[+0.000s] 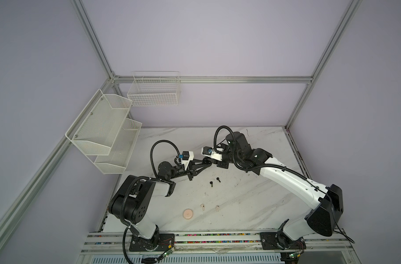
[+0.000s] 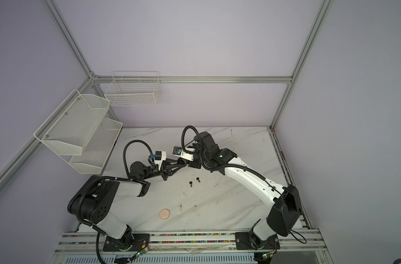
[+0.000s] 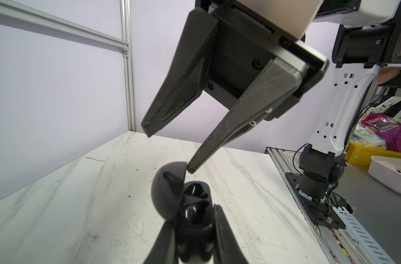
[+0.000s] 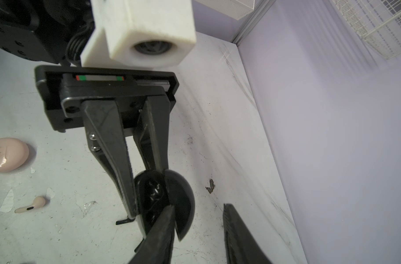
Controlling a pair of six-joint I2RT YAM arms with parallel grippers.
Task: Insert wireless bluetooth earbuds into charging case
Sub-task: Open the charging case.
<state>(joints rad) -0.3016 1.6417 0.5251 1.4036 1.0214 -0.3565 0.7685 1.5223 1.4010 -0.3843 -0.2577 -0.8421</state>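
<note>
- Gripping the base of the black charging case [image 3: 195, 219] in my left claw [image 3: 192, 214], I see from the left wrist that it hangs clear of the tabletop [image 3: 80, 205]. Its lid [image 3: 169, 189] is swung open, and I cannot tell whether anything sits in the dark sockets.
- In the same view my right claw [image 3: 168, 149] stands above the case, jaws spread with nothing between them. The tip of one finger [image 3: 217, 137] touches the lid's edge.
- Beyond the tabletop's side lies a purple packet [image 3: 387, 130], its print too blurred to read.
- From the right wrist, my left claw's two fingers clamp the case base from either side. One right finger rests against the lid where it meets the base.
- A small strip with red and green ends [image 4: 100, 78] shows on the left claw's body.
- Behind the claws in that view, a pale pink case [image 4: 5, 154] rests on the tabletop. A pale pinkish earbud [image 4: 32, 204] lies on its side near it, and a dark scrap [image 4: 210, 185] lies toward the wall.
- In both top views my two claws meet over the middle of the tabletop.
- The black earbuds [image 1: 211, 183] [image 1: 218, 180] lie loose, close together, just in front of the claws.
- The pale pinkish earbuds [image 2: 180, 206] [image 2: 195, 208] lie nearer the front edge, a little apart. The pale pink case is beside them on my left.
</note>
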